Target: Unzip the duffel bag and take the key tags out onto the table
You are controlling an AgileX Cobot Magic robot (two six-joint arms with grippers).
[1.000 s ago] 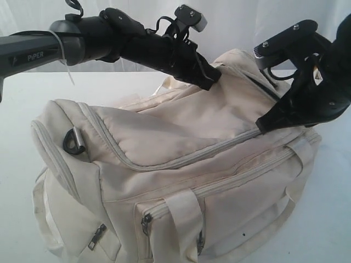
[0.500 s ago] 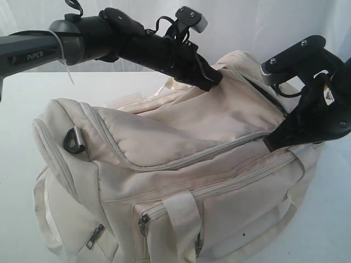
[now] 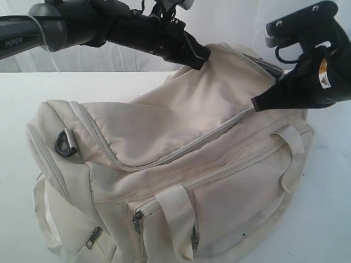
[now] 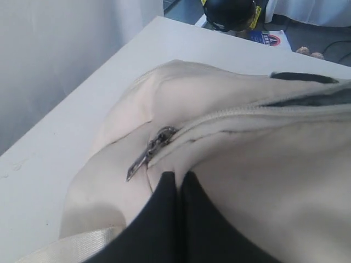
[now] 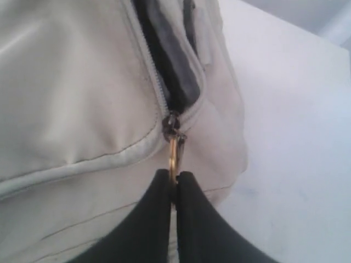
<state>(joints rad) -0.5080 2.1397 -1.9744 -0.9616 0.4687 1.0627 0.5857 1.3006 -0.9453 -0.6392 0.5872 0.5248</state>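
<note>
Atop the table, the duffel bag gapes slightly, contents hidden; right gripper pinches its zipper pull, left gripper its fabric.

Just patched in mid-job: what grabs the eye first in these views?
The cream duffel bag sits on the white table and fills the exterior view, with both arms pinching its raised top. The right gripper is shut on a brass zipper pull, and the zipper beyond it has parted onto dark lining. The left gripper is shut on a fold of bag fabric beside a second, free-hanging metal pull.
</note>
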